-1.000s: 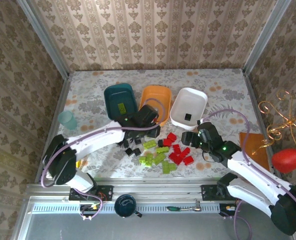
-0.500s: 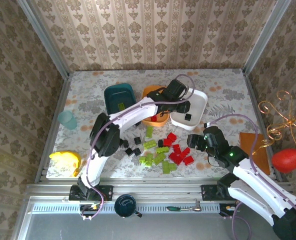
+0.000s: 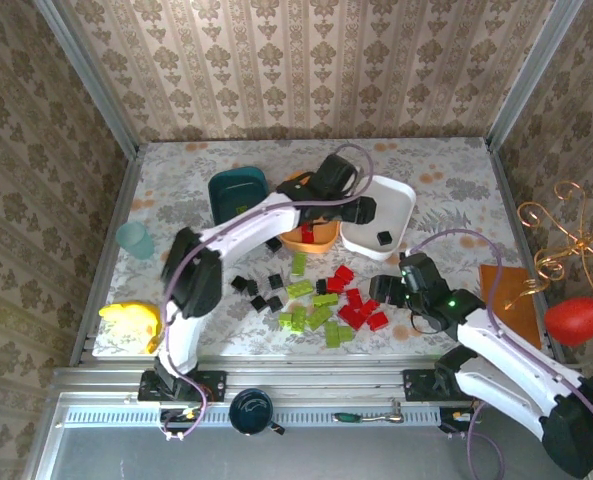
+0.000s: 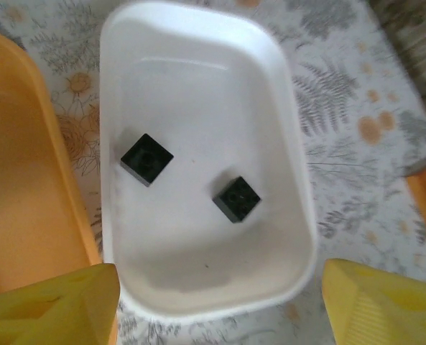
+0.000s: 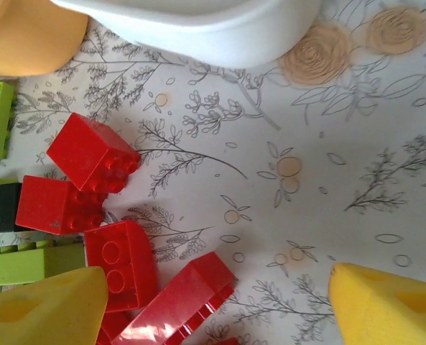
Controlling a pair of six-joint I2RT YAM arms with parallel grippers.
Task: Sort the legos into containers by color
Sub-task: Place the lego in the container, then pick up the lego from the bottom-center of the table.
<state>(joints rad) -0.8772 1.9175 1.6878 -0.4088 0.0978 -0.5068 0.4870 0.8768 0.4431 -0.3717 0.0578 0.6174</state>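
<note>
Release: the left end effector [image 4: 218, 302], pinched shut a second ago, now gapes empty above the white tub [image 4: 293, 108], where two black legos [image 4: 147, 159] lie. The right end effector [image 5: 213, 302] hangs open, empty, over red legos [image 5: 92, 162] unsorted on the bench [image 5: 306, 144].

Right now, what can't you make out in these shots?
- Orange tub contents: top view, the left arm covers most of it; the left wrist view cuts it off at the left edge.
- Teal tub contents: top view, too small, arm overlaps one corner.
- Black brick: right wrist view, mostly behind a red brick.
</note>
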